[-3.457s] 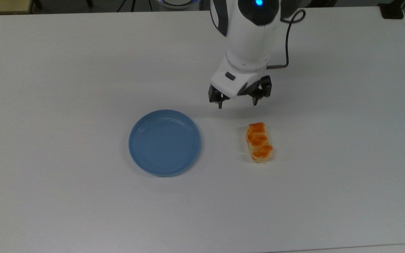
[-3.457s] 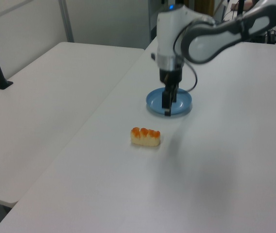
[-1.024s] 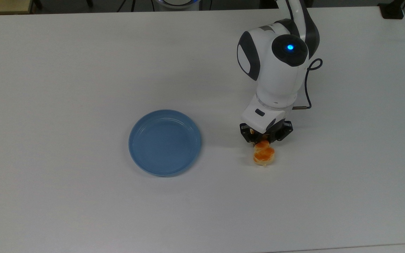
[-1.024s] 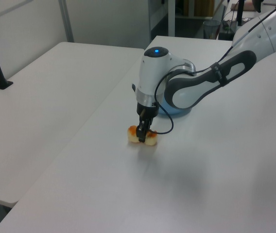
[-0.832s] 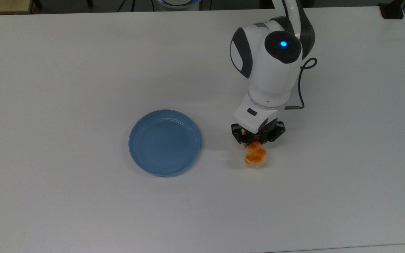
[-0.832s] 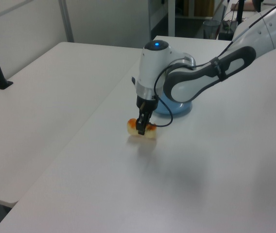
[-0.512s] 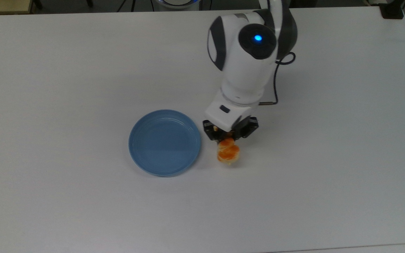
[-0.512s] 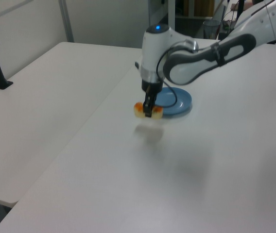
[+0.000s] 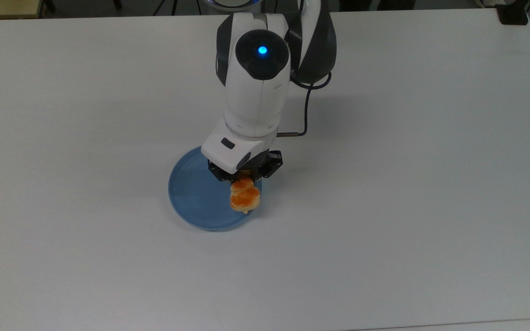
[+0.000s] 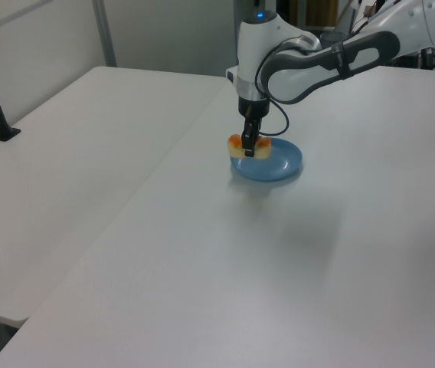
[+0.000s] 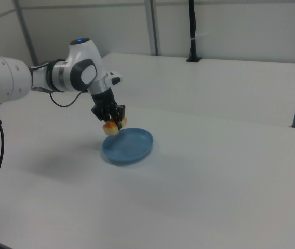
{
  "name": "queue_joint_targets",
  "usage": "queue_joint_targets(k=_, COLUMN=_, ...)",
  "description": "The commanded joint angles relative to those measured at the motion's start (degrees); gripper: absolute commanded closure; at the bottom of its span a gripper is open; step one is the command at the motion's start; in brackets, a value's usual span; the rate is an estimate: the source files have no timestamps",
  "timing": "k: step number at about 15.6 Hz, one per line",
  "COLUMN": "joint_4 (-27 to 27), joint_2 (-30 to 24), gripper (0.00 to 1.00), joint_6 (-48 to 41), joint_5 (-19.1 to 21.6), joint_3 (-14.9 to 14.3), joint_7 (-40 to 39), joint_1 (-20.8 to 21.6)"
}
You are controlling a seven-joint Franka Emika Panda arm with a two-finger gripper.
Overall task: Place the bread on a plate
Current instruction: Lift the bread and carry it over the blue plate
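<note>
Over the plate's point(image 9: 196, 202) rim, near the middle of the white surface point(image 9: 430, 184), the bread point(image 9: 244, 196) hangs in the air, pinched across its narrow width by the claw point(image 9: 243, 177) — closed on the bun about mid-length, as the left view shows with an end sticking out to each side. It has not yet been set down; from the top view it sits above the plate's right edge rather than its centre, and the right view shows it clear of the blue plastic.

Judging by its look, the bun is light and probably somewhat soft, with a glossy top that could be slick — so the pale sides are the sensible place to hold, with gentle pressure. Behind it the white arm point(image 9: 258, 82) reaches back toward the far edge of the surface.
</note>
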Motion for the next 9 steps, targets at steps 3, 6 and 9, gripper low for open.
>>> queue_joint_targets(k=3, joint_4=-3.56, joint_2=-0.84, gripper=0.62, joint_6=2.45, joint_5=1.26, joint_3=-0.88, joint_7=-2.26, joint_1=-1.46)
queue_joint_targets(k=6, joint_4=-4.62, joint_2=-0.23, gripper=0.61, joint_6=6.15, joint_5=1.26, joint_3=-1.49, joint_7=-2.17, joint_1=-2.0)
queue_joint_targets(k=9, joint_4=-4.7, joint_2=0.3, gripper=0.59, joint_6=6.59, joint_5=1.26, joint_3=-1.58, joint_7=-2.17, joint_1=-2.0)
